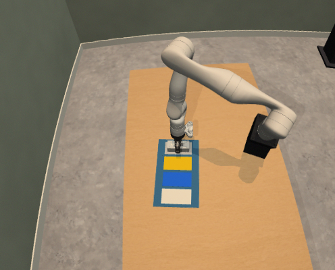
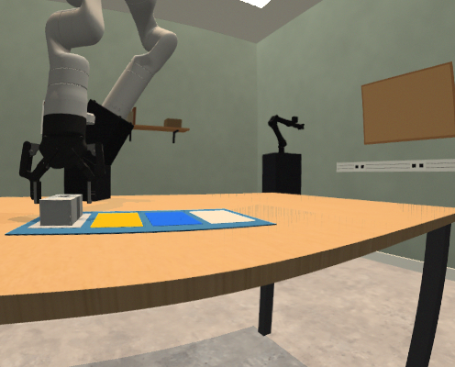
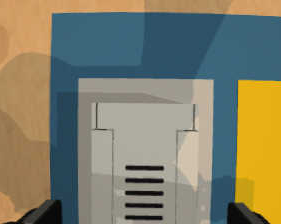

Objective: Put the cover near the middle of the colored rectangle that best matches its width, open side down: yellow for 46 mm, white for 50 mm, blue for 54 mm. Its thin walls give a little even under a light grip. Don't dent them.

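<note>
The grey cover (image 2: 61, 210) sits on a light grey pad at the end of the blue mat (image 2: 142, 221), beside the yellow rectangle (image 2: 116, 219). The blue rectangle (image 2: 172, 218) and the white rectangle (image 2: 221, 216) follow along the mat. My gripper (image 2: 61, 197) is open and hangs straight over the cover, fingertips on either side of its top, not touching it. In the wrist view the cover (image 3: 145, 165) fills the middle, slotted top up, with my fingertips at the two lower corners. In the top view the gripper (image 1: 177, 148) hides only the middle of the cover.
The arm's black base (image 1: 261, 136) stands on the table to the right of the mat. A small white object lies on the table just behind the mat. A black pedestal with a small arm (image 2: 282, 161) stands beyond the table.
</note>
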You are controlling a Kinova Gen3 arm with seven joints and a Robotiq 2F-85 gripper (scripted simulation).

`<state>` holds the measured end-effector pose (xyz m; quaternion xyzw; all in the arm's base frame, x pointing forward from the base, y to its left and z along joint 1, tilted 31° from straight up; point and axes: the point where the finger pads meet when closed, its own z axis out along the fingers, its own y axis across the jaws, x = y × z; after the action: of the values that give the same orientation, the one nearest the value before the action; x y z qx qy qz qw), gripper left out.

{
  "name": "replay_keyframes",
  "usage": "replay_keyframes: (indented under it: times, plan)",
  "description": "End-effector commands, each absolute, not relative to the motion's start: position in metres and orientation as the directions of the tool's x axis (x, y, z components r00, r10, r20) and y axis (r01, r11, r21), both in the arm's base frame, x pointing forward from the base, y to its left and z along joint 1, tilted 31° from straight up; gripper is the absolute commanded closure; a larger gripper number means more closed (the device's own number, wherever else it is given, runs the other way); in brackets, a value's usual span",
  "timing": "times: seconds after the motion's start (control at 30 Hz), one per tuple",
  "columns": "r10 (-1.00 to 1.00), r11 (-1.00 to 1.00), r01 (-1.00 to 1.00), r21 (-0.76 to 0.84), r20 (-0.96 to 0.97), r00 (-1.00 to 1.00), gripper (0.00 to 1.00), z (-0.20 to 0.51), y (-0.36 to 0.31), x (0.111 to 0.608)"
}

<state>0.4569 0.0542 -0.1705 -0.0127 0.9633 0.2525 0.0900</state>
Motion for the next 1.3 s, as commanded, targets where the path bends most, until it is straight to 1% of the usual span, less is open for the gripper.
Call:
replay_keyframes:
  times: [0.0, 1.27]
  plan:
    - [0.022, 0.873, -0.070, 0.484, -0.181, -0.983, 0.00, -0.1725, 0.0548, 0.4581]
    - [0.022, 0.873, -0.070, 0.483, -0.181, -0.983, 0.00, -0.1792, 0.0585, 0.4596]
